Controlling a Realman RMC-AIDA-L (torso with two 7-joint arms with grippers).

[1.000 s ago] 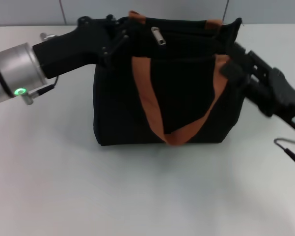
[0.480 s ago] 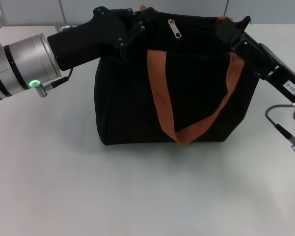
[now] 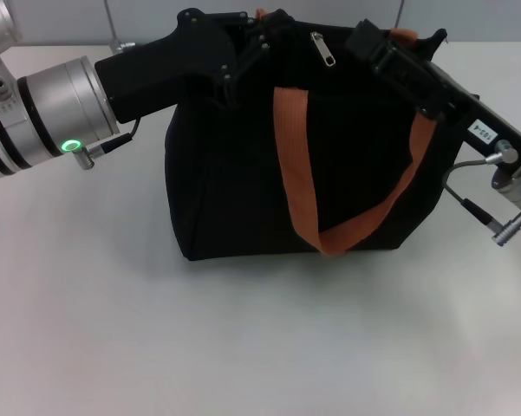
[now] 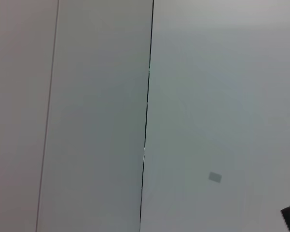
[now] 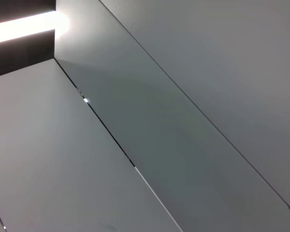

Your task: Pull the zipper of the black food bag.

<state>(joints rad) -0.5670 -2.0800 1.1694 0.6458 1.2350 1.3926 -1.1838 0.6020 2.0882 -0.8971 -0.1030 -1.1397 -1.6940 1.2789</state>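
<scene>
The black food bag stands upright on the white table in the head view, with an orange-brown strap handle hanging down its front. The silver-grey zipper pull lies on the zip line along the top edge, tilted. My left gripper is at the bag's top left corner, black against the black fabric. My right gripper is at the bag's top right, just right of the pull. Both wrist views show mostly wall panels.
The white table stretches out in front of the bag. A grey panelled wall stands close behind it. A cable with a metal plug hangs from my right arm beside the bag's right side.
The left arm has moved up and to the right along the bag's top, the right arm up and to the left. The bag and its zipper pull have shifted right with the left arm, and the bag stands taller.
</scene>
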